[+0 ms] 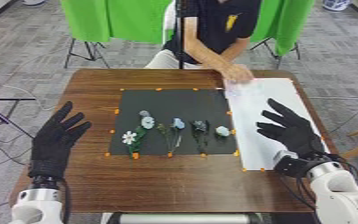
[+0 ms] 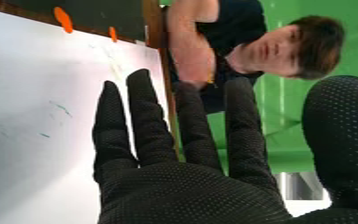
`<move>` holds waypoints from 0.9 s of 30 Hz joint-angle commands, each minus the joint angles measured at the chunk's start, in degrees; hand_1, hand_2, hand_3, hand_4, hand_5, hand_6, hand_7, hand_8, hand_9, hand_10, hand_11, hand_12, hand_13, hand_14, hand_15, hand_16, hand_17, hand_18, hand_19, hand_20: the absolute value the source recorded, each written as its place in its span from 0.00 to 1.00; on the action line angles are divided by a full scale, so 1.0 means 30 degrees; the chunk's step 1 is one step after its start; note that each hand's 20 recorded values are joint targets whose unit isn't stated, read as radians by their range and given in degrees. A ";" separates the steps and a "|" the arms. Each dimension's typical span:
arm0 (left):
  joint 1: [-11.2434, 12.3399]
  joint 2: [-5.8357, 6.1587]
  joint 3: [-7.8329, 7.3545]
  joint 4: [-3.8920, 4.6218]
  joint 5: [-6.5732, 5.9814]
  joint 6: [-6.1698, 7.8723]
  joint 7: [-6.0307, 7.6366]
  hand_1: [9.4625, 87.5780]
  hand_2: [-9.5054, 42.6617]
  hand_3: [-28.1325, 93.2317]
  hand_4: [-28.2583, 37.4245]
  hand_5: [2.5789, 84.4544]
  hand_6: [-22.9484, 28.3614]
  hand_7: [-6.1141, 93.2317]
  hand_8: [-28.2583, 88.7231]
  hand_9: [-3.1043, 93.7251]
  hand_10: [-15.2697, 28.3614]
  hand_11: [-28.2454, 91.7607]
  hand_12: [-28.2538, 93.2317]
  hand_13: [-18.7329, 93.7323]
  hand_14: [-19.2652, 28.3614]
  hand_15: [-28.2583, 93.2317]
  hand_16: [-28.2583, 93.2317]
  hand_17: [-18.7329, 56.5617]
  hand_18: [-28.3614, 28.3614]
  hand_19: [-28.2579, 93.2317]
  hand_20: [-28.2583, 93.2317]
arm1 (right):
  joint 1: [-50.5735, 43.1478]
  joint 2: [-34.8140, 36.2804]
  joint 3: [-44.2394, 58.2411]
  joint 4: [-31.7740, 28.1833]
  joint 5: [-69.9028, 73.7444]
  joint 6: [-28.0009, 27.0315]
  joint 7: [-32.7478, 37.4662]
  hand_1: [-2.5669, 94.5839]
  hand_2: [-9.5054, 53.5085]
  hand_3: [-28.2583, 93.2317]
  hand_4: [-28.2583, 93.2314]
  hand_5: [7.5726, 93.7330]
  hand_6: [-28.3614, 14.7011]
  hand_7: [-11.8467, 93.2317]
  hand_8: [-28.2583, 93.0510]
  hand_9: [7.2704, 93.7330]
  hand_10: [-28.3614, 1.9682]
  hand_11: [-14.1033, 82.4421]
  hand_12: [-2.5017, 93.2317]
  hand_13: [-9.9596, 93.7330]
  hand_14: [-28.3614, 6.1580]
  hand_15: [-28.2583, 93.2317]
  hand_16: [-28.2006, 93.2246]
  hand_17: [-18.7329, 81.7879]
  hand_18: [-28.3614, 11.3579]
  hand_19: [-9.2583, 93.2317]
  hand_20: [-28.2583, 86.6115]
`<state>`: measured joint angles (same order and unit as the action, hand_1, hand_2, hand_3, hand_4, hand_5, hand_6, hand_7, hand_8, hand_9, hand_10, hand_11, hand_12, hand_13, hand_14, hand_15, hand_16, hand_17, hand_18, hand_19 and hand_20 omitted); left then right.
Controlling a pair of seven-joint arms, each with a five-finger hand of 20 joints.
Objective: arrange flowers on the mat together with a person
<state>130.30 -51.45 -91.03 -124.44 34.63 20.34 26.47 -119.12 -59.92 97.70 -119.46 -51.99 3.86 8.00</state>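
Evidently the right hand (image 1: pixel 291 132) has nothing in its grasp: its fingers are extended and spread, thumb held apart, over the white sheet (image 1: pixel 261 112). Leftward from it, across the sheet's left edge, lies the closest bloom, a small white flower (image 1: pixel 222 131) by the right border of the dark mat (image 1: pixel 158 100). That sideways relation is what I'd say the coming move turns on: the right hand is far nearer to this flower than the left hand (image 1: pixel 53 137) is, and would have to travel left and lower itself. Farther left, a dark sprig (image 1: pixel 200 127), a pale blue flower (image 1: pixel 177 123) and a daisy-like flower (image 1: pixel 129 137) lie on the mat, the blue one's stem running toward the robot. Beyond the daisy-like one, the left hand is released too, fingers straight, above the counter (image 1: pixel 175 192). Across from the robot, a person's hand (image 1: pixel 238 74) is at the sheet's far end, well apart from the flowers. My guess is that thin stems could slide or roll under a clumsy pinch.
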 commanded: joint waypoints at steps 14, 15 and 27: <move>0.0033 0.0165 0.0124 0.0125 -0.0268 0.0062 0.0363 0.16 0.30 0.87 0.00 0.41 0.54 0.18 0.16 0.42 0.76 0.41 0.32 0.42 0.98 0.63 0.17 0.14 0.94 0.65 0.39 | 0.0283 0.0023 -0.0190 0.0099 0.0298 0.0339 -0.0207 0.23 0.26 0.87 0.00 0.32 0.79 0.25 0.13 0.35 0.55 0.19 0.17 0.44 0.33 0.41 0.38 0.24 0.21 0.56 0.38; 0.0014 0.0179 0.0134 0.0126 -0.0291 0.0079 0.0409 0.16 0.30 0.87 0.00 0.41 0.54 0.18 0.16 0.42 0.76 0.41 0.32 0.42 0.98 0.63 0.17 0.14 0.94 0.65 0.39 | 0.0343 0.0036 -0.0206 0.0123 0.0338 0.0338 -0.0226 0.23 0.26 0.87 0.00 0.32 0.79 0.25 0.13 0.35 0.55 0.19 0.17 0.44 0.33 0.41 0.38 0.24 0.21 0.56 0.38; 0.0118 -0.0066 -0.0024 0.0090 -0.0087 -0.0041 -0.0005 0.16 0.30 0.87 0.00 0.41 0.54 0.18 0.16 0.42 0.76 0.41 0.32 0.42 0.97 0.63 0.17 0.14 0.94 0.65 0.39 | 0.0057 0.0172 -0.0346 -0.0003 0.0435 0.0691 -0.0221 0.23 0.26 0.87 0.00 0.32 0.79 0.25 0.13 0.36 0.55 0.19 0.17 0.44 0.33 0.42 0.37 0.24 0.21 0.56 0.38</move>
<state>130.14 -50.83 -90.81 -124.34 34.12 20.40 27.59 -117.99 -59.79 97.14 -118.99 -50.88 4.87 8.01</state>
